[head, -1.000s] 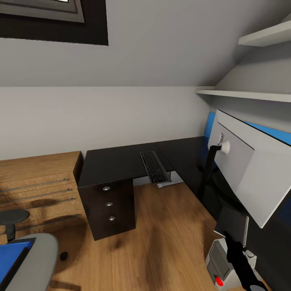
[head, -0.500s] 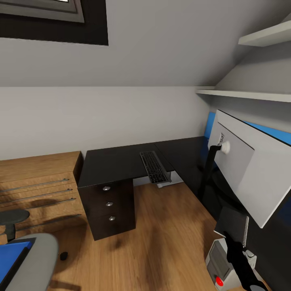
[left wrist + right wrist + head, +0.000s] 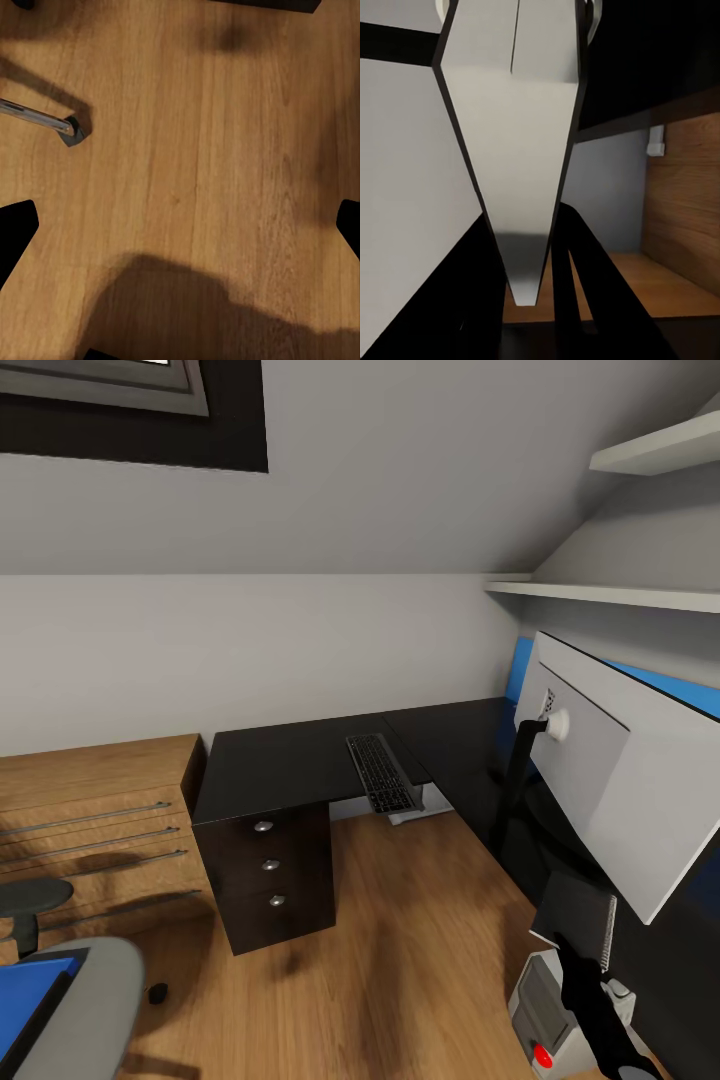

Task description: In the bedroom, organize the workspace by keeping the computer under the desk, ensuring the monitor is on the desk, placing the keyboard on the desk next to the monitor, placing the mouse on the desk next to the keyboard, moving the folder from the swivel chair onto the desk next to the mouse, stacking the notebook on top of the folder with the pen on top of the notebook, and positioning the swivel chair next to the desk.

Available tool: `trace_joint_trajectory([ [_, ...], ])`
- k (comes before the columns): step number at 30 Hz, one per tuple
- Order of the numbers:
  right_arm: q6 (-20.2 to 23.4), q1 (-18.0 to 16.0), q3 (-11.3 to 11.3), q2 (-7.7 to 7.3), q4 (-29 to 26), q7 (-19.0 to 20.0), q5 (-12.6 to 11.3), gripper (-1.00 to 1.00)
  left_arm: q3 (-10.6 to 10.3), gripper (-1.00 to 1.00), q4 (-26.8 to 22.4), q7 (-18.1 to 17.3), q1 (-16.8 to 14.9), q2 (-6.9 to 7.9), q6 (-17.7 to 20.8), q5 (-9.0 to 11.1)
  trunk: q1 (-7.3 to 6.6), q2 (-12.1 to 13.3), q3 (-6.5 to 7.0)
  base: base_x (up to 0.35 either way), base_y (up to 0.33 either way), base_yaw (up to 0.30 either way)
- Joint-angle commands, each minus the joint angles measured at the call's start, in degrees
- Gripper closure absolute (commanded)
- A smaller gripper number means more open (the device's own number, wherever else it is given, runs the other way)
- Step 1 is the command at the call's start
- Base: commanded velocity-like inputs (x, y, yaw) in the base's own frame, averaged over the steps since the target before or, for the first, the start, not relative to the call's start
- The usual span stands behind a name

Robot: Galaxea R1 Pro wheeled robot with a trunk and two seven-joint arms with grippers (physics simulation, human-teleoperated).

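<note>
The black-topped desk (image 3: 290,765) runs along the wall and turns down the right side. The black keyboard (image 3: 381,772) lies on it, partly over the front edge. To the right stands the monitor (image 3: 610,780), its pale grey back toward me, also close up in the right wrist view (image 3: 521,150). The grey computer (image 3: 540,1015) with a red light sits low at the right. A dark spiral-bound notebook (image 3: 580,918) shows just above my right arm (image 3: 600,1020). The swivel chair (image 3: 95,1000) holds the blue folder (image 3: 25,1000). A chair castor rests on the floor. My left gripper (image 3: 180,232) hangs open over bare floor.
A low light-wood cabinet (image 3: 90,815) stands left of the desk drawers (image 3: 270,880). White shelves (image 3: 620,595) hang above the monitor. A chrome chair-base leg with a castor (image 3: 64,129) lies on the wooden floor (image 3: 420,950) near my left gripper.
</note>
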Motion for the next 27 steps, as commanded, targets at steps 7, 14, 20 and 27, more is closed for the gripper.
trace_joint_trajectory([
  [7,0.0,0.0,-0.7,-1.76,0.0,0.2,-0.8,1.0,0.4,-1.0,0.0,0.1,0.0,-0.02,-0.2,-0.3,0.0,0.0,-0.06,0.0,0.0,0.0],
  [14,0.0,0.0,-0.7,-1.79,0.0,0.2,-0.6,1.0,0.4,-1.0,0.0,0.1,0.0,-0.02,-0.2,-0.3,0.0,0.0,-0.06,0.0,0.0,0.0],
  [20,-0.1,0.0,-0.7,-1.8,0.0,0.3,-0.5,1.0,0.4,-1.0,0.0,0.1,0.0,-0.02,-0.2,-0.3,0.0,0.0,-0.06,0.0,0.0,0.0],
  [27,-0.1,0.0,-0.7,-2.21,0.0,0.2,-0.5,1.0,0.4,-1.0,0.0,0.1,0.0,-0.02,-0.2,-0.3,0.0,0.0,-0.06,0.0,0.0,0.0],
])
